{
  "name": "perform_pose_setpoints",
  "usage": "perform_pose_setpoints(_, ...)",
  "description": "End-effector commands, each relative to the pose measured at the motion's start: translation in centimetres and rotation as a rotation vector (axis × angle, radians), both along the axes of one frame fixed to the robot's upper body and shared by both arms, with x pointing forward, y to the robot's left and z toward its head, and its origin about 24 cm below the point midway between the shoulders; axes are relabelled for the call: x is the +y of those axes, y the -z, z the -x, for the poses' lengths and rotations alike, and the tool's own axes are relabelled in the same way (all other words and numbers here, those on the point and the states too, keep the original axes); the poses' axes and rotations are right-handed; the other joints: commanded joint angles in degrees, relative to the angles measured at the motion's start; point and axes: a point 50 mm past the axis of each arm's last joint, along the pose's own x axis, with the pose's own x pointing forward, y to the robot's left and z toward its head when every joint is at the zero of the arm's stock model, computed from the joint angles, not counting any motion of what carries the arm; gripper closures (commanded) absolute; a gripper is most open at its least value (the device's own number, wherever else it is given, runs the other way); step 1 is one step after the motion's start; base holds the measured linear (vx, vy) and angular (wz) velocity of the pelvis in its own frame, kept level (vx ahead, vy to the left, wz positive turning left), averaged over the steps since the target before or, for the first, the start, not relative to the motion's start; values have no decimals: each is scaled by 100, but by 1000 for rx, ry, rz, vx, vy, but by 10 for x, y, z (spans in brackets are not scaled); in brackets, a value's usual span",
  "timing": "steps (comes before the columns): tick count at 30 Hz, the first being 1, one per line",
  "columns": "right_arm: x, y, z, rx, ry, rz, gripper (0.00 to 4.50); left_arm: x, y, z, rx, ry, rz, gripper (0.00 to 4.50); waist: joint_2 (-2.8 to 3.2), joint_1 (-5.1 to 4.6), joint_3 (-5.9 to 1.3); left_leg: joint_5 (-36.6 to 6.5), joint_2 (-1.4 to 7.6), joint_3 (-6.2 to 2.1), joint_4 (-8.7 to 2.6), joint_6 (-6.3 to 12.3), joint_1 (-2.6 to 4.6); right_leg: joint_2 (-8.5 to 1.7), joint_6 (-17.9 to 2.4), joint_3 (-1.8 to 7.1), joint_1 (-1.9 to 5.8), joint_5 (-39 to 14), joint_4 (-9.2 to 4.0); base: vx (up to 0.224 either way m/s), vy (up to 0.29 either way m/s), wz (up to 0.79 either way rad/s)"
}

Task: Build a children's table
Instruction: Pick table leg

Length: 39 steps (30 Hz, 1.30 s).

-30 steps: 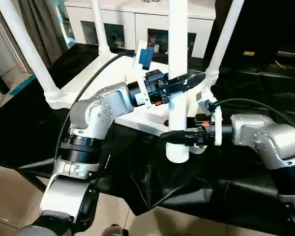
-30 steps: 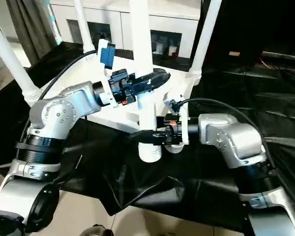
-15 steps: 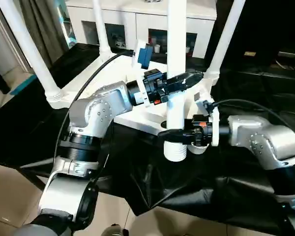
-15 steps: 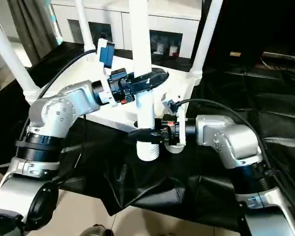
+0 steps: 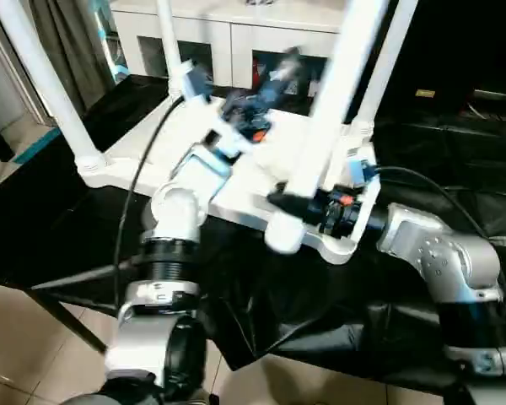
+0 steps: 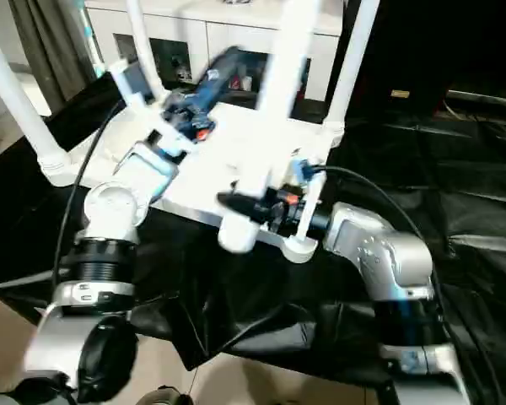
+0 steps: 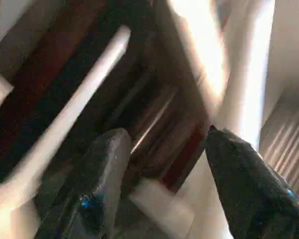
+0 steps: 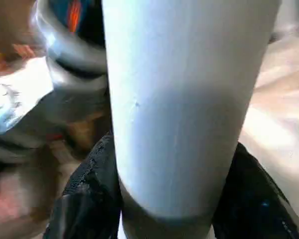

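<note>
White plastic dominates the scene: the children's table lies upside down on a black sheet that covers the work surface, its ribbed underside facing up and three tapering legs already standing in the corner sockets at the far left, far middle and far right. A fourth leg is loose and leans steeply, its top tipped toward the right and away, its thick lower end hanging just off the near edge of the tabletop beside the empty near-right corner socket. The right gripper reaches in from the right and clasps this leg close to its thick end; in the right wrist view the two black fingers sit on either side of the white tube and press against it, so the jaws are closed around the leg. The left gripper is raised over the far part of the tabletop, blurred in both eye views, and it appears to be clear of the leg. In the left wrist view its fingers stand well apart with nothing between them, and a white leg runs slantwise beyond them. Behind the table stands a white cabinet with glass doors, and tiled floor shows at the near left.
</note>
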Motion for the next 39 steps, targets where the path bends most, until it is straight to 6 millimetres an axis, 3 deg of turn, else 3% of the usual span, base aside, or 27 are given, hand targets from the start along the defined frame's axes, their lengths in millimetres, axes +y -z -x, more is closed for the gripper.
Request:
perform_pose_setpoints(1, -18, -4, -4, -54, 133, 64, 260, -6, 14, 3, -61, 41, -204, 164, 74, -27, -513, -837, 283, -141, -455, -1, 195, -466, -710, 272, 320, -1543, -487, 0, 0, 0)
perform_pose_setpoints(2, -24, -2, -5, -58, 183, 92, 260, -7, 20, 5, -103, 80, -341, 164, 129, -20, -515, -877, 291, -157, -466, -33, 205, -475, -725, 268, 312, -1537, -507, 0, 0, 0)
perform_pose_setpoints(3, -33, -1, -6, -61, 231, 120, 260, -8, 28, 8, -162, 143, -501, 164, 68, -42, -519, -920, 295, -166, -490, -21, 215, -452, -681, 273, 307, -1501, -527, 0, 0, 0)
perform_pose_setpoints(4, -39, 1, -6, -64, 269, 142, 260, -9, 35, 10, -198, 200, -623, 164, 77, -38, -527, -878, 287, -154, -485, -27, 201, -466, -707, 285, 328, -1370, -498, 0, 0, 0)
perform_pose_setpoints(5, -48, 2, -6, -63, 309, 171, 260, -7, 47, 13, -239, 280, -778, 164, 157, -35, -532, -900, 297, -150, -479, -66, 218, -477, -765, 292, 321, -1295, -469, 0, 0, 0)
perform_pose_setpoints(6, -53, 3, -5, -63, 329, 189, 260, -6, 52, 12, -246, 307, -837, 164, 107, -63, -522, -916, 280, -141, -481, -53, 194, -465, -813, 294, 339, -1212, -486, 0, 0, 0)
perform_pose_setpoints(7, -56, 3, -5, -63, 341, 200, 260, -5, 55, 12, -247, 319, -866, 164, 100, -58, -534, -876, 264, -127, -469, -46, 187, -476, -890, 295, 365, -1088, -471, 0, 0, 0)
perform_pose_setpoints(8, -61, 4, -5, -65, 364, 231, 260, -4, 59, 11, -250, 342, -918, 164, 199, -61, -540, -865, 251, -134, -455, -43, 182, -486, -939, 292, 377, -1047, -452, 0, 0, 0)
perform_pose_setpoints(11, -73, 6, -2, -76, 412, 302, 260, -4, 68, 8, -271, 388, -1019, 164, 136, -103, -546, -831, 225, -119, -430, 55, 143, -487, -1008, 284, 426, -1002, -482, 0, 0, 0)
perform_pose_setpoints(12, -76, 6, -1, -79, 423, 321, 260, -5, 71, 6, -280, 393, -1060, 164, 180, -118, -546, -821, 217, -123, -417, 114, 130, -492, -1049, 273, 426, -1077, -488, 0, 0, 0)
perform_pose_setpoints(13, -78, 6, 0, -82, 430, 331, 260, -6, 73, 5, -295, 399, -1100, 164, 184, -146, -543, -835, 191, -111, -401, 171, 130, -470, -1017, 261, 429, -1222, -524, 0, 0, 0)
perform_pose_setpoints(14, -79, 6, 1, -85, 435, 336, 260, -7, 75, 4, -308, 399, -1129, 193, 165, -152, -541, -801, 190, -106, -398, 232, 123, -472, -999, 259, 438, -1323, -545, 0, 0, 0)
perform_pose_setpoints(15, -81, 6, 1, -87, 443, 340, 260, -8, 76, 2, -321, 394, -1157, 193, 164, -146, -545, -762, 199, -113, -395, 243, 119, -484, -1008, 258, 448, -1323, -523, 0, 0, 0)
perform_pose_setpoints(16, -81, 5, 3, -88, 447, 349, 260, -9, 79, 0, -325, 370, -1191, 200, 220, -170, -548, -729, 197, -114, -388, 292, 111, -467, -987, 247, 441, -1379, -529, 0, 0, 0)
perform_pose_setpoints(17, -81, 5, 3, -88, 447, 349, 260, -9, 79, 0, -325, 370, -1191, 200, 205, -184, -544, -749, 181, -101, -382, 330, 109, -443, -942, 241, 429, -1440, -568, 0, 0, 0)
perform_pose_setpoints(18, -81, 5, 6, -88, 450, 360, 260, -10, 83, -4, -331, 334, -1248, 200, 233, -200, -553, -751, 172, -105, -374, 363, 112, -434, -921, 237, 430, -1471, -573, 0, 0, 0)
perform_pose_setpoints(19, -81, 5, 6, -87, 450, 360, 260, -10, 84, -4, -332, 327, -1261, 219, 206, -211, -562, -760, 170, -110, -376, 370, 112, -432, -872, 230, 449, -1510, -569, 0, 0, 0)
perform_pose_setpoints(20, -81, 5, 8, -87, 446, 363, 260, -8, 87, -6, -325, 307, -1295, 236, 251, -222, -558, -752, 168, -114, -375, 388, 112, -433, -857, 226, 439, -1550, -581, 0, 0, 0)
perform_pose_setpoints(21, -81, 5, 9, -87, 445, 366, 260, -7, 89, -7, -321, 298, -1313, 236, 233, -248, -565, -757, 176, -120, -378, 413, 108, -425, -863, 220, 444, -1524, -578, 0, 0, 0)
perform_pose_setpoints(22, -81, 6, 10, -88, 442, 372, 260, -5, 91, -7, -319, 298, -1336, 243, 274, -282, -560, -781, 176, -128, -382, 440, 111, -417, -879, 211, 434, -1519, -580, 0, 0, 0)
perform_pose_setpoints(23, -81, 6, 12, -87, 443, 379, 260, -3, 95, -7, -307, 299, -1357, 251, 261, -298, -558, -807, 167, -118, -379, 459, 109, -416, -878, 208, 432, -1554, -601, 0, 0, 0)
perform_pose_setpoints(24, -81, 6, 12, -87, 443, 379, 260, -3, 95, -7, -307, 299, -1357, 267, 329, -317, -549, -842, 164, -124, -376, 461, 115, -411, -870, 208, 421, -1592, -606, 0, 0, 0)
perform_pose_setpoints(25, -81, 6, 15, -85, 445, 384, 260, 1, 100, -6, -296, 297, -1391, 282, 283, -346, -560, -883, 162, -123, -379, 484, 119, -410, -899, 202, 432, -1620, -614, 0, 0, 0)
perform_pose_setpoints(26, -82, 7, 16, -84, 446, 385, 260, 2, 101, -7, -291, 292, -1402, 288, 341, -352, -549, -900, 159, -127, -376, 492, 121, -413, -903, 199, 421, -1658, -620, 0, 0, 0)
perform_pose_setpoints(33, -81, 9, 21, -75, 446, 393, 260, 5, 104, -10, -273, 227, -1438, 335, 369, -458, -526, -1074, 142, -134, -382, 512, 129, -400, -816, 167, 411, -2035, -686, 0, 0, 0)
perform_pose_setpoints(38, -78, 12, 22, -67, 434, 402, 260, 5, 107, -10, -251, 238, -1469, 372, 366, -492, -517, -1106, 153, -146, -398, 545, 138, -406, -745, 151, 401, -2202, -720, 0, 0, 0)
perform_pose_setpoints(39, -77, 12, 21, -69, 428, 404, 260, 6, 109, -8, -230, 284, -1486, 381, 341, -498, -534, -1086, 168, -154, -405, 561, 131, -416, -771, 151, 419, -2127, -710, 0, 0, 0)
